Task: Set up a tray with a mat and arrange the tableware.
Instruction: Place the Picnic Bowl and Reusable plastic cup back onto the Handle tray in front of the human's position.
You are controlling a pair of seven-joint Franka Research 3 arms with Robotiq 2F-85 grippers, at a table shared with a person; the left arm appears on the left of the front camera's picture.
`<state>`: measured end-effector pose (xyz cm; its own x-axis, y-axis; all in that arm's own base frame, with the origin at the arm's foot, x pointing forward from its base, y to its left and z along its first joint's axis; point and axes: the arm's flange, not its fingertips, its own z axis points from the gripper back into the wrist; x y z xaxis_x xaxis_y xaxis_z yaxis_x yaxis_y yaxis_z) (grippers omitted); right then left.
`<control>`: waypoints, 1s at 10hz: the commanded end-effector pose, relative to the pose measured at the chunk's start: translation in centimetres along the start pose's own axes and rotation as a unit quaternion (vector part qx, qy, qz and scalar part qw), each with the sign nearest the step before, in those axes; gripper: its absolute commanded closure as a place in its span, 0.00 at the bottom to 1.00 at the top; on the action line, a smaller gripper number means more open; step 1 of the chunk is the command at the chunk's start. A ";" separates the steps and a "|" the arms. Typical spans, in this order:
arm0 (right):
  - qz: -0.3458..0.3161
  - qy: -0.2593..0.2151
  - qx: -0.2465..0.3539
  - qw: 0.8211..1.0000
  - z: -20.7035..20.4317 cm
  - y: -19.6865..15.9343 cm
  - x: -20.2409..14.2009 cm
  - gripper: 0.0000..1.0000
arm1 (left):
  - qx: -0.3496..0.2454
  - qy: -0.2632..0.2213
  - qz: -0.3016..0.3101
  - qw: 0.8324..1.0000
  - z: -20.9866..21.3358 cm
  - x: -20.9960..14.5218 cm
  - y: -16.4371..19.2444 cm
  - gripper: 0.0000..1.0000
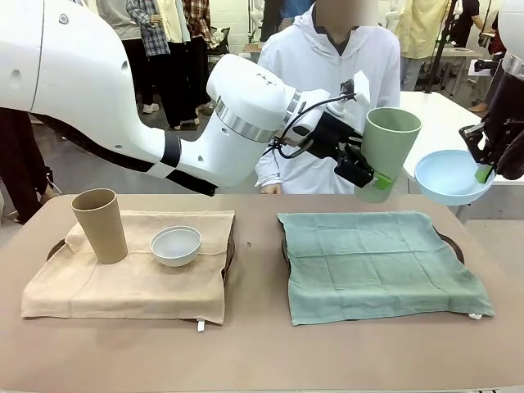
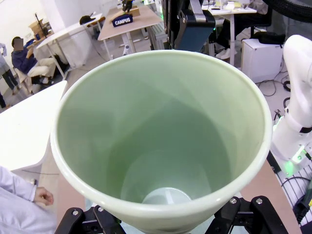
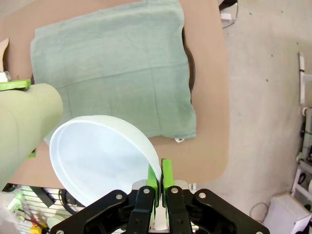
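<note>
My left gripper (image 1: pixel 364 174) is shut on the pale green cup (image 1: pixel 390 147), holding it upright in the air above the far edge of the green mat (image 1: pixel 381 262). The left wrist view looks straight down into the cup (image 2: pixel 161 141). At the right, my right gripper (image 1: pixel 485 170) pinches the rim of the light blue bowl (image 1: pixel 449 176), also in the air. In the right wrist view the bowl (image 3: pixel 100 161) is tilted between the green pads (image 3: pixel 167 173), above the mat (image 3: pixel 112 63). A tan cup (image 1: pixel 100 225) and a white bowl (image 1: pixel 176 244) stand on the tan mat (image 1: pixel 123 286).
Each mat lies over a dark tray, its rim showing at the right (image 1: pixel 453 244) and the left (image 1: pixel 56 248). A person in a white hoodie (image 1: pixel 327 65) stands at the far side. A white side table (image 1: pixel 446 123) stands behind the right arm.
</note>
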<state>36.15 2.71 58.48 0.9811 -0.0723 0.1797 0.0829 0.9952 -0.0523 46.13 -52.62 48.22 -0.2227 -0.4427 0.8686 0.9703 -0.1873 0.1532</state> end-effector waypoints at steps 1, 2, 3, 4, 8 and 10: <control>0.004 0.000 0.001 1.000 0.0 -0.1 0.3 1.00 | -0.006 -0.004 -0.006 1.000 0.4 0.0 -0.3 1.00; 0.004 0.000 0.001 1.000 0.0 -0.1 0.3 1.00 | -0.006 -0.004 -0.006 1.000 0.4 0.0 -0.3 1.00; 0.000 0.000 0.000 1.000 0.0 0.0 0.0 0.95 | 0.000 0.000 0.000 1.000 0.0 0.0 0.0 0.17; 0.014 0.007 0.014 1.000 -0.8 -0.2 0.5 0.95 | 0.001 -0.013 -0.001 1.000 0.4 -1.1 0.5 0.17; 0.034 0.044 0.063 0.996 -6.0 -1.2 2.7 0.95 | -0.023 -0.045 -0.010 0.999 0.2 -5.9 1.3 0.17; 0.038 0.050 0.071 0.995 -8.5 -0.9 3.3 0.95 | -0.029 -0.058 -0.015 0.998 -0.2 -8.0 1.1 0.17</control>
<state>40.42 0.82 51.59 0.9974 -0.0187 0.0692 0.0162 0.9992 0.0372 49.63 -50.35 42.01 -0.2270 -0.3782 0.8975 0.9615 -0.2335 0.1447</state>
